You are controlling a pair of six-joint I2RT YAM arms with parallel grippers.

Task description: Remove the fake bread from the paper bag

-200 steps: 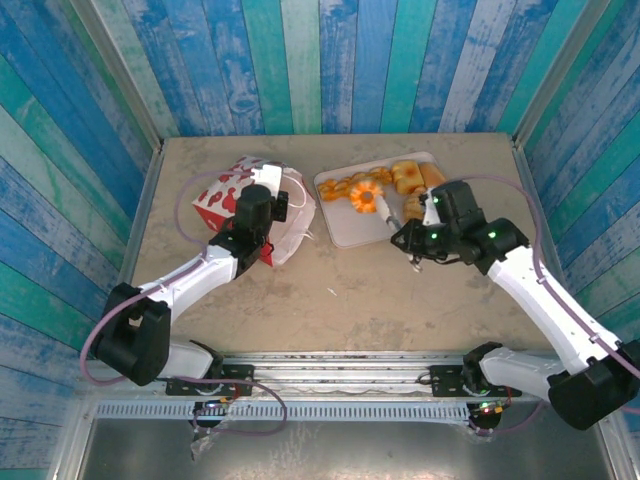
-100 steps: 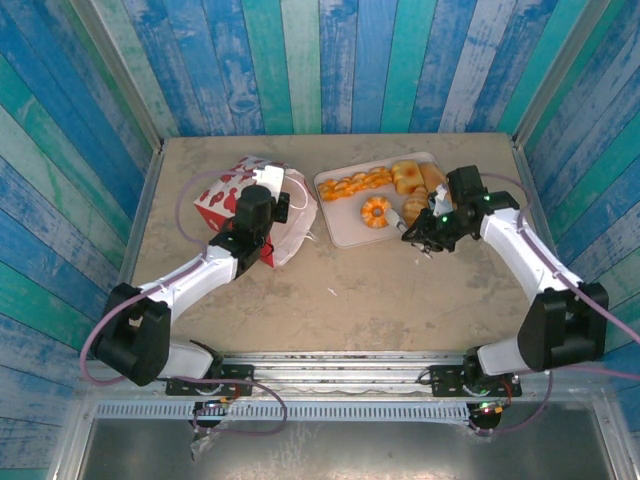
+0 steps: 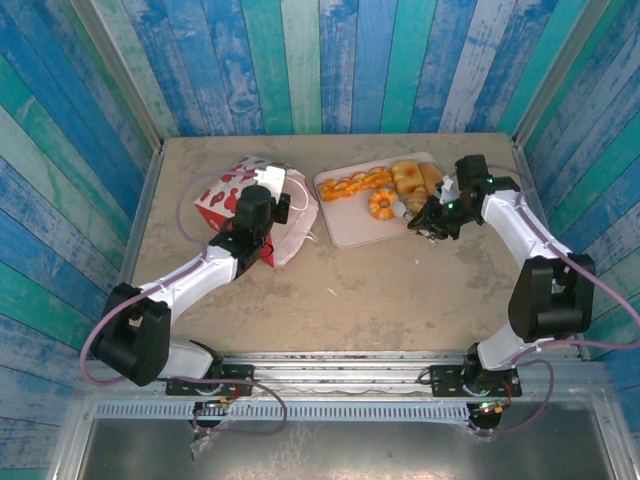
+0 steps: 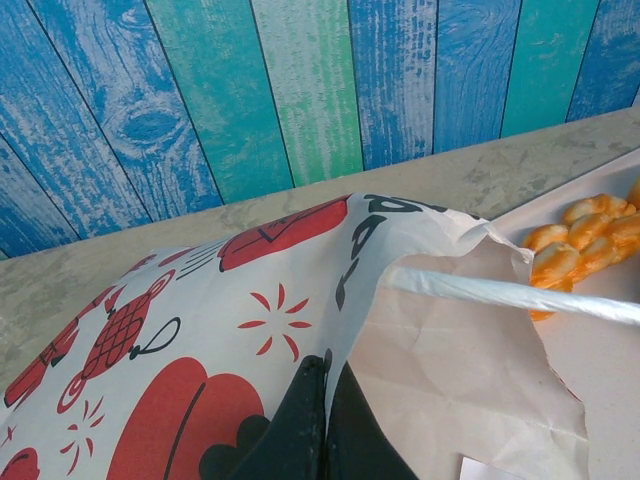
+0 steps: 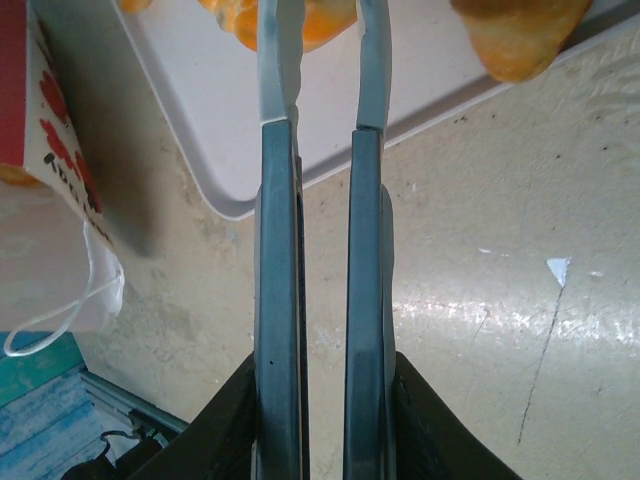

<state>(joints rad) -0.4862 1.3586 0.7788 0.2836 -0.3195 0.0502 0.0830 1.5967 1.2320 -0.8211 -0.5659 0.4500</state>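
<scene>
We found the paper bag (image 3: 232, 196) lying on its side in the upper left of the overhead view, its red-printed base towards the left and its white mouth facing the tray (image 3: 345, 228). The left gripper (image 4: 324, 392) was clenched on a fold of the bag's printed paper. In the left wrist view its dark fingers met at bottom centre, and a white cord handle (image 4: 520, 296) stretched across the bag's opening to the right edge of the frame.

The fake bread (image 3: 385, 187) lay on the flat white tray just right of the bag. A braided strip ran along the tray's upper left, a round orange roll sat near its middle, and tan buns were along its upper right edge. We could not tell whether anything lay inside the bag.

The right gripper (image 5: 325, 405) was clamped around the handles of the metal tongs (image 5: 280, 250). In the right wrist view their two arms ran straight up the frame, close together, with the tips on either side of the orange roll at the top edge. The tabletop (image 3: 400, 290) filled the middle of the overhead view.
</scene>
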